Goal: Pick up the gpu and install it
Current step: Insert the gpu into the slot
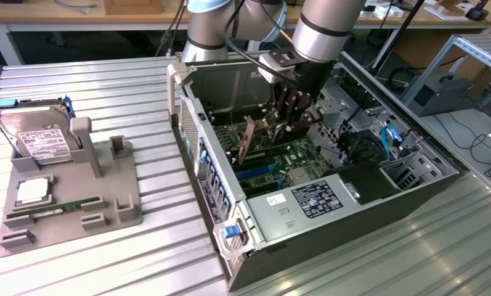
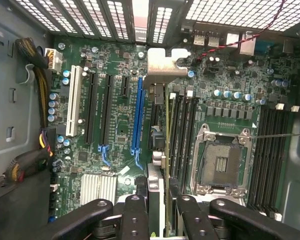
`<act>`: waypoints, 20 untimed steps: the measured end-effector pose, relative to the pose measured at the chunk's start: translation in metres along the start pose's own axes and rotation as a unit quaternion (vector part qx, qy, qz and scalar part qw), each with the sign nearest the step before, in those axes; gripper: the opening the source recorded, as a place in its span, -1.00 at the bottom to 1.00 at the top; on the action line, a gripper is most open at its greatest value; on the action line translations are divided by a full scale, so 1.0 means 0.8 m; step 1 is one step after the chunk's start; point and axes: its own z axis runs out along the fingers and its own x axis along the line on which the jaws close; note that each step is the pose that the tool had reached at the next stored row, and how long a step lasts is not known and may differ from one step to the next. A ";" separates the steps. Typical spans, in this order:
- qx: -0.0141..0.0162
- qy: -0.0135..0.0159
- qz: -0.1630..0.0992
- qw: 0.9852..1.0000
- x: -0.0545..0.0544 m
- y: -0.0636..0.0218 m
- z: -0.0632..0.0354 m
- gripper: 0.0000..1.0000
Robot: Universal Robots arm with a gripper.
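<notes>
Clearly the gripper [image 1: 288, 126] is deep in the open computer case [image 1: 198, 161], its jaws pinched on the gpu [image 1: 249, 145], which it holds on edge over the motherboard [image 2: 115, 140]. Pick-up looks done. Seating is left: the card seems to hang beside the long blue slot [image 2: 136, 115], not in it. Memory slots [image 2: 182, 130] and the processor socket [image 2: 221, 162] crowd close. At nine o'clock in the exterior view, well apart, a grey fixture [image 1: 105, 203] carries a hard drive [image 1: 40, 139] and a memory stick [image 1: 52, 211].

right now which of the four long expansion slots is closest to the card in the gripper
The blue slot, just beside the gpu held in the gripper; the two black slots and the white slot lie farther away.
</notes>
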 end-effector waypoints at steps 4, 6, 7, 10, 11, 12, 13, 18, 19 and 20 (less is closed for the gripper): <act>0.000 0.000 0.000 1.000 0.000 0.000 0.002 -0.47; 0.000 0.000 0.000 1.000 0.000 0.000 0.003 -0.47; 0.000 0.000 0.000 1.000 0.000 0.000 0.004 -0.47; 0.000 0.000 0.000 1.000 0.000 0.000 0.004 -0.47; 0.000 0.000 0.000 1.000 0.000 0.000 0.005 -0.47; 0.000 0.000 0.000 1.000 0.000 0.000 0.005 -0.47; 0.000 0.000 0.000 1.000 0.000 0.000 0.005 -0.47; 0.000 0.000 0.000 1.000 0.000 0.000 0.007 -0.47; 0.000 0.000 0.000 1.000 0.000 0.000 0.007 -0.47; 0.000 0.000 0.000 1.000 0.000 0.000 0.008 -0.47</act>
